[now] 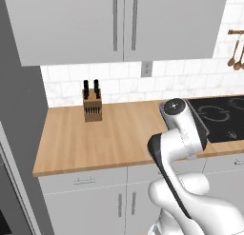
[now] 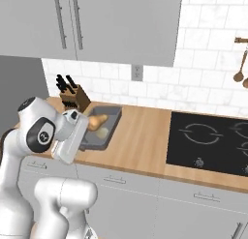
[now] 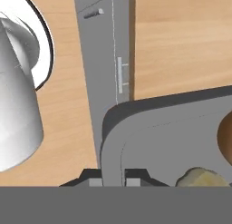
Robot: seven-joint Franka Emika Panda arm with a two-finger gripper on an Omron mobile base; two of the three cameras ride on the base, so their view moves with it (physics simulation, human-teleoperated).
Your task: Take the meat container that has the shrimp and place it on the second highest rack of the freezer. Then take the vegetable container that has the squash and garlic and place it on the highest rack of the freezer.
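Hand view shows your jaws clenched on the rim of the tray [image 3: 149,128], stiff, light, its squash [image 2: 97,120] apt to roll.

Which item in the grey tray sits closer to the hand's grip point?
The pale garlic, right beside the hand clamped on the tray rim. The orange squash lies farther along.

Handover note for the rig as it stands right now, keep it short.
Claw: shut on the rim of the vegetable container, fingertips either side of its wall in the hand view.
The container holds the squash and a pale piece, probably the garlic; whether it rests on the wooden counter or is lifted, I cannot tell.
Knife block stands behind it.
Left: carry the container to the freezer's highest rack. Shrimp container's status can't be judged from here.
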